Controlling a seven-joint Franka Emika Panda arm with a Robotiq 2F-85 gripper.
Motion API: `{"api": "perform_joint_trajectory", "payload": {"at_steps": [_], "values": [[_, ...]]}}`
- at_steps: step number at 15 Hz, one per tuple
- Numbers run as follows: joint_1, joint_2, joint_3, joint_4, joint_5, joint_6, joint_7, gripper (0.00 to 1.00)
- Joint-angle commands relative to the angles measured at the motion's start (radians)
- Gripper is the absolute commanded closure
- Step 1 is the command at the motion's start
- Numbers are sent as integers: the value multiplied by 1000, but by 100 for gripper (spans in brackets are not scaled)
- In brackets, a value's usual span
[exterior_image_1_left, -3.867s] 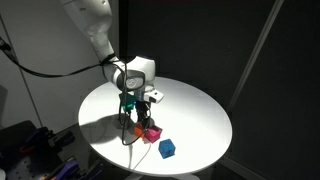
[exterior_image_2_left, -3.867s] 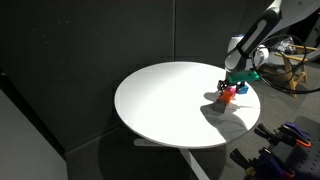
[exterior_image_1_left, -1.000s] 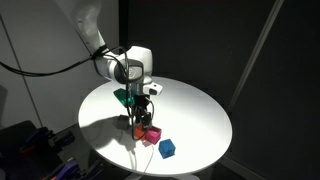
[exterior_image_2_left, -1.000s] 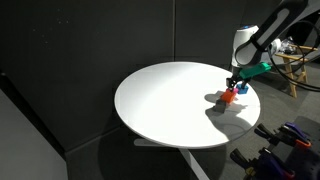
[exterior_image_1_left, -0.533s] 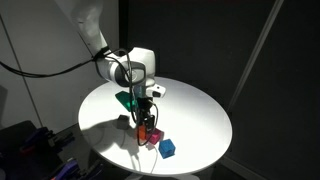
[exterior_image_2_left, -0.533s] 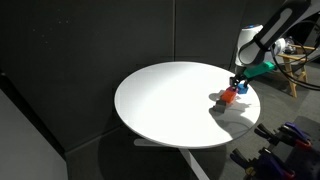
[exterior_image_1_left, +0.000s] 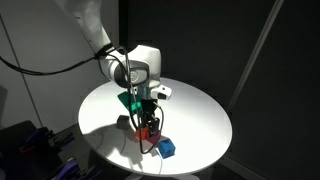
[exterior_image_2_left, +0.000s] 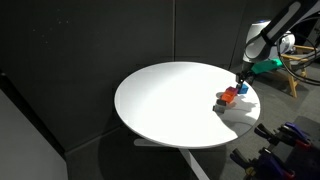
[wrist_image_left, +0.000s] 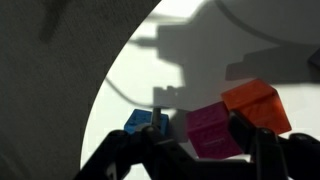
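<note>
Only the wrist view showed the gripper (wrist_image_left: 200, 145), jaws partly open, astride the pink cube (wrist_image_left: 212, 130), with a gap toward the blue cube (wrist_image_left: 140, 122) and the orange cube (wrist_image_left: 255, 103) just beside. Both exterior views showed merely the gripper low over cubes near the table (exterior_image_1_left: 205, 110) edge.

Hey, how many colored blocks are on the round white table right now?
3. All sit close together near the table edge: a blue block, a pink block between the fingers, an orange block beside it. The arm could hide more.
</note>
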Motion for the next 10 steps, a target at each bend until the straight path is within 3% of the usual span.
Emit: {"api": "perform_joint_trajectory", "payload": {"at_steps": [1, 10], "values": [[-36, -44, 9, -23, 35, -4, -50, 2], [-64, -31, -9, 3, 55, -12, -34, 0]]}}
